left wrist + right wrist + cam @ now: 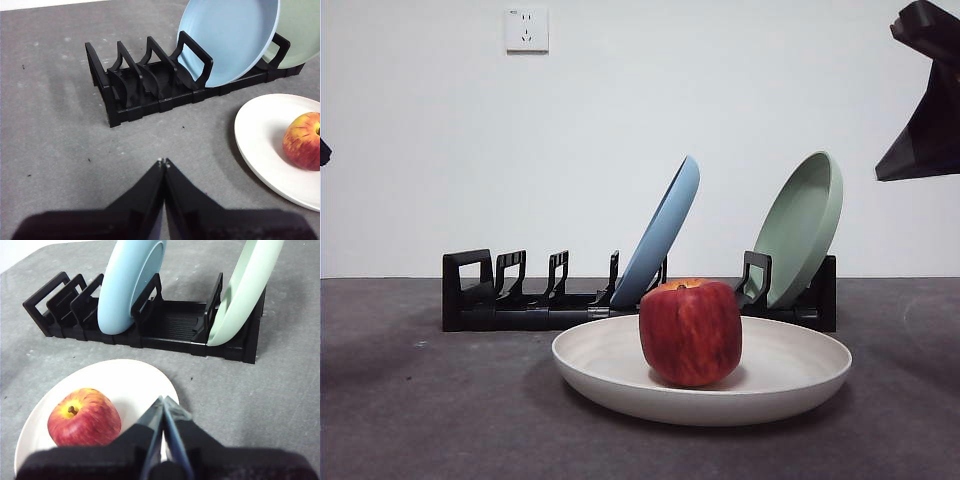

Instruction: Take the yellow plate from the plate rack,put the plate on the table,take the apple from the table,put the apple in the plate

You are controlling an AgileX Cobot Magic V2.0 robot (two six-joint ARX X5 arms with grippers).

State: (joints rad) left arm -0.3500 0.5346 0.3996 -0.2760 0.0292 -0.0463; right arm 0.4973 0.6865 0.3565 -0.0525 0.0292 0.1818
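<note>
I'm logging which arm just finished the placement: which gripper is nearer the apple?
Right. The right gripper hangs shut just above the yellow plate, beside the apple. The left gripper, also shut, sits over bare table, off the plate's far side.

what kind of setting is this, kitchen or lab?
Likely a lab test bench, not a kitchen: a bare grey table against a blank white wall with one power socket, and only staged props, a plate rack and an apple in a yellow plate.
</note>
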